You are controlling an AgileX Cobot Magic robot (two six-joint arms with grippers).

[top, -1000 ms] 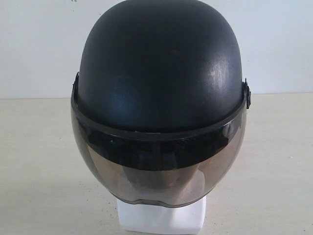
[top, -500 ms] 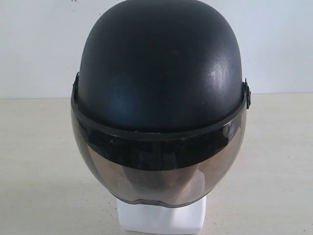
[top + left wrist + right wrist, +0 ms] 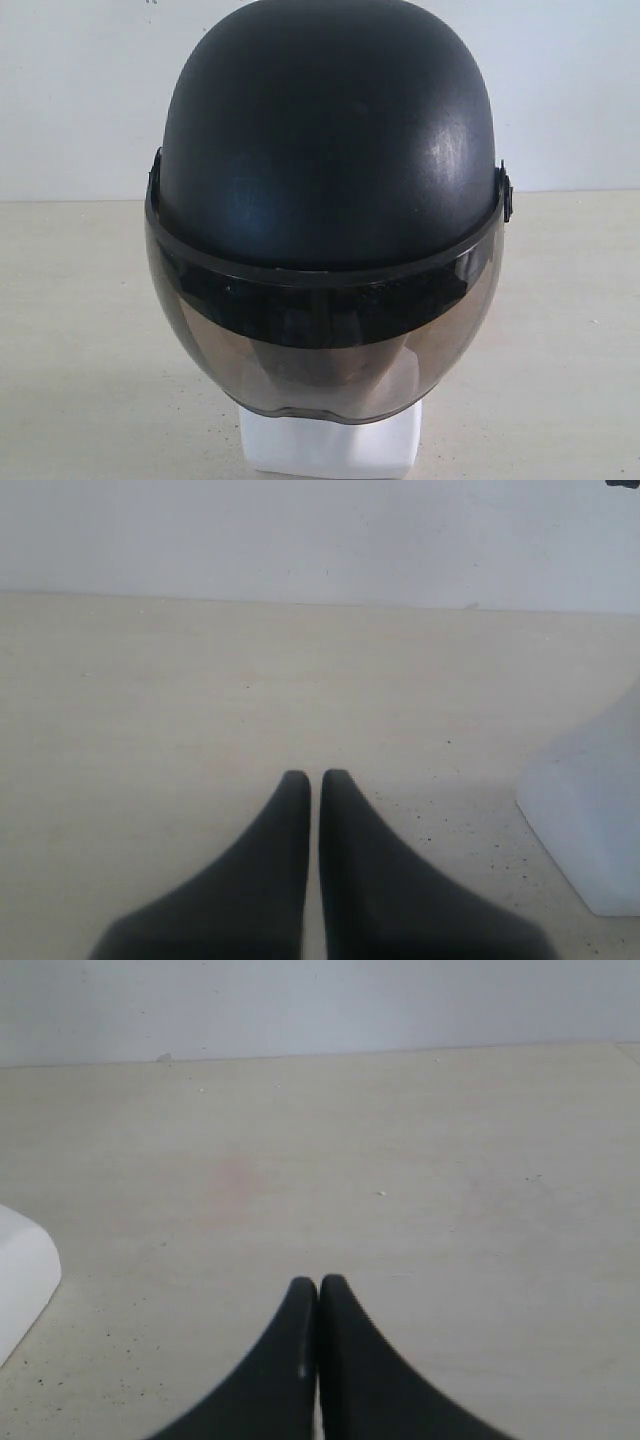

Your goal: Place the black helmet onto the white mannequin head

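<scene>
Nothing has moved since the earlier exterior frames: helmet, head and table sit exactly as before.

The black helmet sits on the white mannequin head, covering it down to the neck. Only the head's squared white base shows below the helmet's lower edge. The shell is upright and centred over the base. Its smoky brown visor is down over the face, and a dim, darker shape shows through the tint. A black trim band runs along the top of the visor. A side pivot sticks out at the helmet's edge, on the right of the exterior view.

The head stands on a pale table, with a plain white wall behind it.

My left gripper is low over the table beside the head's base and clear of it. A corner of the base shows at the edge of the left wrist view. Its dark fingers are drawn narrow with only a thin slit between the tips, and they hold nothing.

My right gripper is on the other side of the base, also apart from it. Its fingertips are pressed together and it is empty. Small dark specks dot the table near the base on both sides.
</scene>
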